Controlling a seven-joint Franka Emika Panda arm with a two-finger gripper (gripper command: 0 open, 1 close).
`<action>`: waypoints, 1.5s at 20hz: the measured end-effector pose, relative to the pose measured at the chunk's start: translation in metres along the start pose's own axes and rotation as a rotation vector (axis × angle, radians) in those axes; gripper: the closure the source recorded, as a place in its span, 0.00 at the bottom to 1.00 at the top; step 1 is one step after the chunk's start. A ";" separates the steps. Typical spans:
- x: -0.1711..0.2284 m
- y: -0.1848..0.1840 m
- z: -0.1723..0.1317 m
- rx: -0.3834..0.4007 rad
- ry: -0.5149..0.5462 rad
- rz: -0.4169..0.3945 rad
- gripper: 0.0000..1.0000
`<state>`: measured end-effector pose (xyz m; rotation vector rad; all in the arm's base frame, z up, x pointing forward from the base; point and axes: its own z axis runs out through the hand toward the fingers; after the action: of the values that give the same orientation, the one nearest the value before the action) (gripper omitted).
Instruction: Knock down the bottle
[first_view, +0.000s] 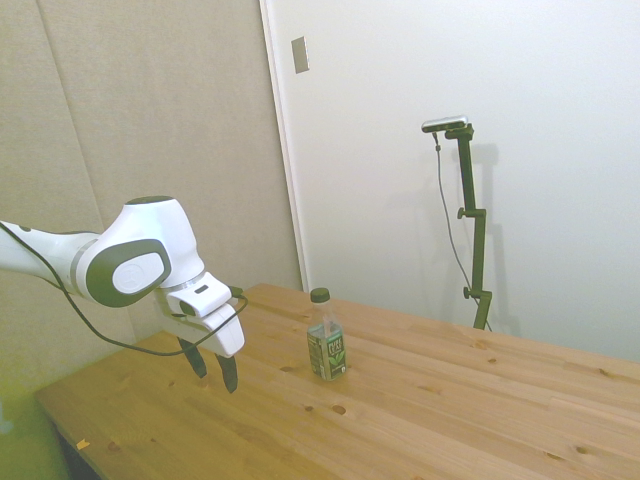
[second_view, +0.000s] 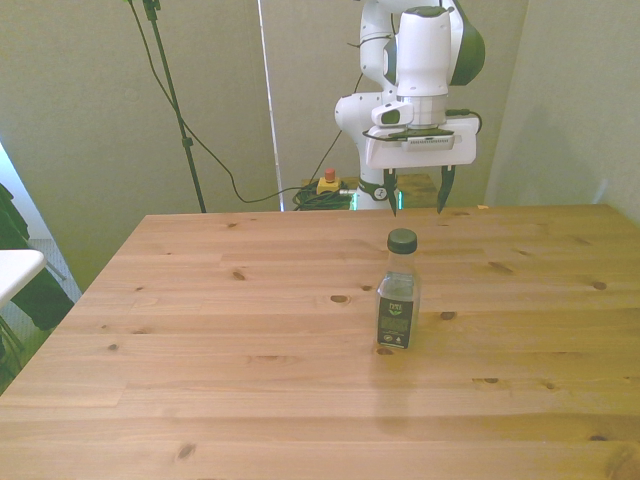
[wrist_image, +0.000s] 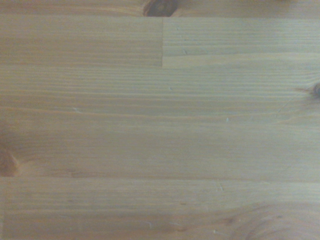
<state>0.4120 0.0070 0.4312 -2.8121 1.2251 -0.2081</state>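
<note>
One small clear plastic bottle with a dark cap (second_view: 398, 292) stands upright on the wooden worktop (second_view: 220, 350); the white arm's fingers (second_view: 441, 193) (spread wide, empty) hang apart behind it.

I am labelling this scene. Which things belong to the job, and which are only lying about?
Job:
- bottle, upright on the table
- end effector, open, apart from the bottle

Lying about:
- red and yellow thing and cables on the floor behind the table
</note>
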 end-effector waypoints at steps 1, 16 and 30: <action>0.000 0.000 0.000 -0.001 -0.001 0.000 1.00; 0.056 -0.041 -0.034 0.006 0.122 0.133 1.00; 0.133 -0.097 -0.034 0.024 0.221 0.250 1.00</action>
<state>0.5665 -0.0245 0.4886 -2.6367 1.5915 -0.5251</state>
